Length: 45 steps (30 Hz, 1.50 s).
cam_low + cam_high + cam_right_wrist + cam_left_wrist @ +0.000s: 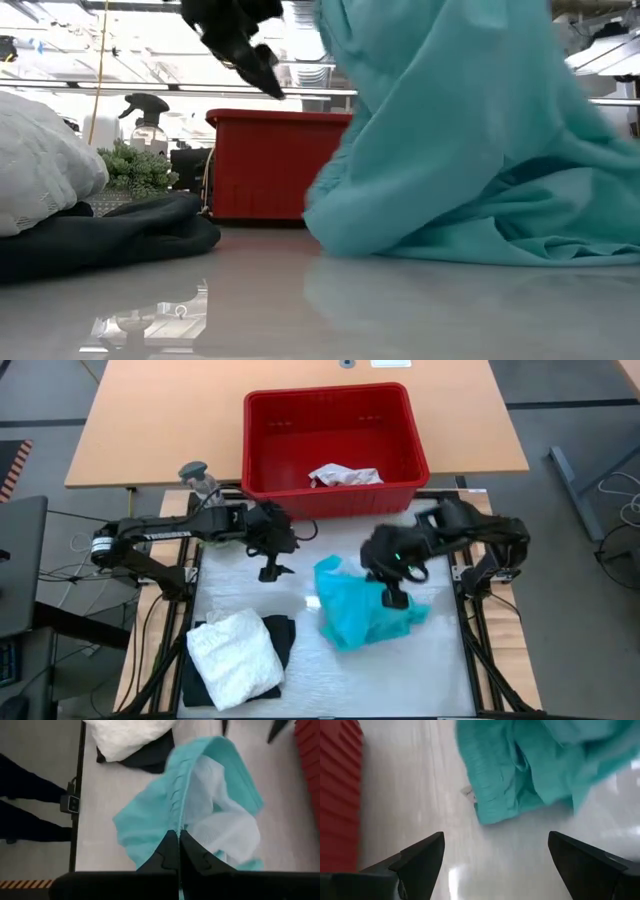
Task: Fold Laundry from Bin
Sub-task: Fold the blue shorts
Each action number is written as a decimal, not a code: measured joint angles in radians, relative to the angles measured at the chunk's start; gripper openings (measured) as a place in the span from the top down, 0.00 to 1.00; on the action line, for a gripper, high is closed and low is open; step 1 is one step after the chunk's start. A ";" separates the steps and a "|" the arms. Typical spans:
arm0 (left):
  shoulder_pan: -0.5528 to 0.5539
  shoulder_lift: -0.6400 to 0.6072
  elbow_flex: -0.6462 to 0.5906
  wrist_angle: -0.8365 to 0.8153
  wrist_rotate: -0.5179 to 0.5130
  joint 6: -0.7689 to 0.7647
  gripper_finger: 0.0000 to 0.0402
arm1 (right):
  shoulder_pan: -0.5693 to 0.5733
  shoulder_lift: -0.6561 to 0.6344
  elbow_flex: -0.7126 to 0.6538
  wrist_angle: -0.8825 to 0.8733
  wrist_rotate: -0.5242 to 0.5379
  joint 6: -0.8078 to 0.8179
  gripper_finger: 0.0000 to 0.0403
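The teal garment (358,612) lies bunched on the table's right half and rises to my right gripper (396,596), which is shut on it. My left gripper (272,567) hovers open to its left, in front of the red bin (262,440), with nothing between its fingers (427,852). In the left wrist view the teal garment (520,775) lies ahead of the left gripper (496,840). A white lacy garment (235,655) rests on a black one (283,638) at the near left. Another white garment (345,476) lies in the bin. My right gripper pinches the teal garment at a ribbed seam edge (177,815) between its two shut fingers (170,851). The fingers come from above, slanting down. The cloth hangs slack below them, and its lower part (480,235) rests on the table. One layer or several, I cannot tell.
A spray bottle (199,476) and a small green plant (140,166) stand at the far left, beside the bin. Dark frame rails (468,630) run along the work surface's sides. Bare table shows between the teal garment and the pile at the near left.
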State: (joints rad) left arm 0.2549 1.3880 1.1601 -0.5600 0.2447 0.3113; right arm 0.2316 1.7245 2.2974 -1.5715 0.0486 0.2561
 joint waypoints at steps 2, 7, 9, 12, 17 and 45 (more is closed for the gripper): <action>0.028 0.002 -0.077 0.153 0.053 -0.020 0.14 | 0.048 0.000 0.000 0.000 0.035 0.041 0.95; 0.065 0.096 -0.202 0.559 0.236 -0.047 0.14 | 0.134 0.019 0.000 0.000 0.062 0.091 0.95; 0.065 0.178 -0.191 0.641 0.282 -0.058 0.14 | 0.156 0.036 0.000 0.000 0.052 0.114 0.95; 0.056 0.302 -0.141 0.700 0.379 -0.070 0.14 | 0.188 0.062 0.000 0.000 0.027 0.094 0.95; 0.031 0.479 -0.012 0.716 0.463 -0.028 0.14 | 0.244 0.084 -0.001 0.001 -0.027 0.067 0.95; 0.041 0.575 0.284 0.177 0.425 0.163 0.22 | 0.313 0.083 -0.001 0.001 0.008 0.290 0.95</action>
State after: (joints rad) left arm 0.2960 1.9625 1.4446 -0.3825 0.6698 0.4740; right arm 0.5449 1.8076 2.2963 -1.5709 0.0566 0.5457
